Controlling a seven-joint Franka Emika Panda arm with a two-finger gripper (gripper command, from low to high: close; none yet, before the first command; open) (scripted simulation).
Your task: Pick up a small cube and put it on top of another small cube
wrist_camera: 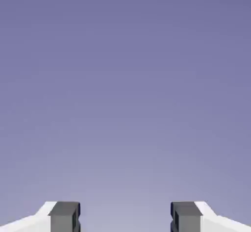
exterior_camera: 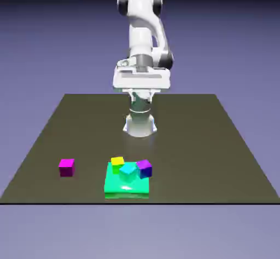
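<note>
Right at the near edge of the dark tabletop (exterior_camera: 229,143) sits a flat bright green slab (exterior_camera: 127,189), and it carries a little huddle of cubes: a cyan cube (exterior_camera: 129,170) in the middle, a yellow cube (exterior_camera: 117,162) tucked at its far side toward the exterior view's left, and a darker violet-purple cube (exterior_camera: 144,168) just beside it toward the exterior view's right (all three packed close, seemingly touching, though exactly how they lean on each other is hard to make out). Off on its own, toward the exterior view's left and well apart from the green slab, the small magenta-pink cube (exterior_camera: 66,167) rests flat on the tabletop, nothing on it and nothing holding it. Further back, the white arm (exterior_camera: 143,39) rises from its base (exterior_camera: 140,125) near the far side of the tabletop, folded up high with the hand held level, well above and behind every cube. The gripper (exterior_camera: 141,88) itself is difficult to read from out here, but the hand view settles it: the gripper (wrist_camera: 125,216) has its two grey fingertips (wrist_camera: 63,215) standing wide apart at the bottom of the picture, with only plain blue-violet backdrop between and beyond them, so it is spread open and has hold of nothing. No cube shows in the hand view at all, just that smooth backdrop filling everything.
</note>
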